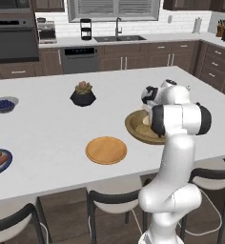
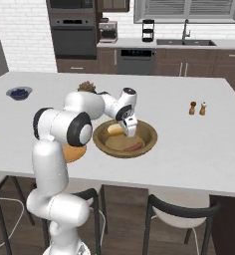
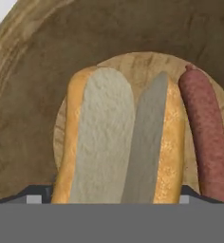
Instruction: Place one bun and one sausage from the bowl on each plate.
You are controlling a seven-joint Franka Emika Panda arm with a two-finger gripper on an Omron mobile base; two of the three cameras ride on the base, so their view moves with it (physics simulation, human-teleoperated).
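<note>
The wooden bowl (image 1: 133,128) (image 2: 150,130) (image 3: 28,95) sits on the island's right part. In it lie a split bun (image 2: 114,129) (image 3: 118,137) and a reddish sausage (image 2: 135,146) (image 3: 206,137) right beside it. My gripper (image 2: 131,132) (image 3: 116,194) reaches down into the bowl, its tips pressed against the bun's two long sides, shut on it. The orange-tan plate (image 1: 106,150) (image 2: 74,153) lies bare, left of the bowl. The grey-blue plate (image 1: 0,162) at the far left carries a bun and a sausage.
A black pot with a succulent (image 1: 83,94) (image 2: 87,87) stands behind the orange plate. A small bowl of blueberries (image 1: 4,104) (image 2: 19,92) is at the far left. Two shakers (image 2: 197,108) stand right of the wooden bowl. Stools line the near edge.
</note>
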